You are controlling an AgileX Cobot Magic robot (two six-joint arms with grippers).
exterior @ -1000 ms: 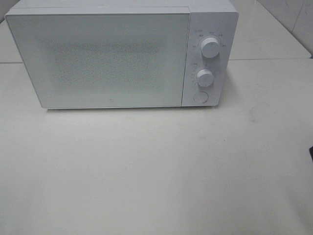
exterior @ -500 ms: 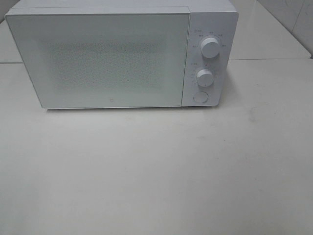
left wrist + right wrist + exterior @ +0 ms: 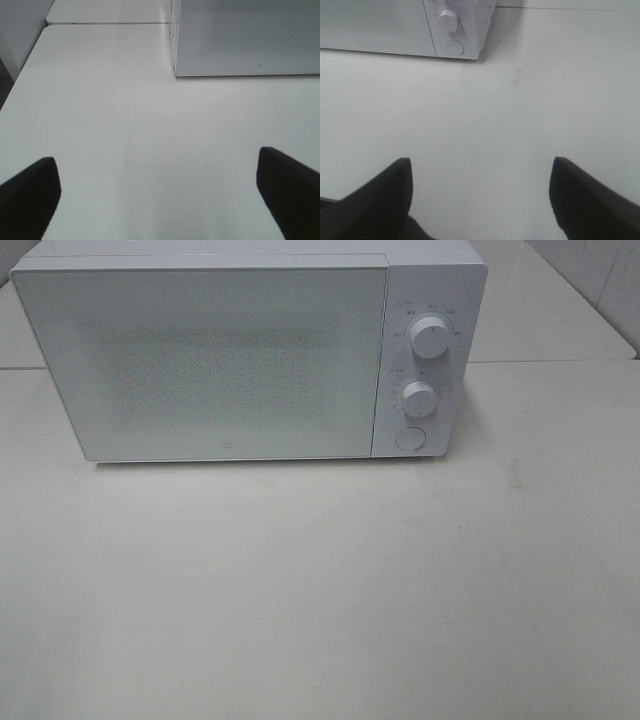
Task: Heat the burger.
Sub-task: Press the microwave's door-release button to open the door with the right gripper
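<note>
A: How are the jaws found, left to right?

B: The left gripper [image 3: 156, 160] is seen spread wide, with nothing between its jaws but bare table [image 3: 125, 115]. The right gripper [image 3: 481, 162] is likewise parted and empty.

A: Where is the burger placed?

B: It is shown in no view. The microwave [image 3: 440, 290] is shut, and nothing can be made out behind its frosted door [image 3: 200, 360]. Whether the burger is inside cannot be told, so no direction from the jaws and no axis can be given.

A: Which arm is favoured?

B: The door's left corner is faced by the left gripper. The lower knob [image 3: 449, 21] and the round button [image 3: 455, 47] are faced by the right gripper, which is judged nearer the controls.

A: What is changed from 1 second ago?

B: A dark sliver at the right edge of the high view is no longer seen. The microwave is unmoved.
</note>
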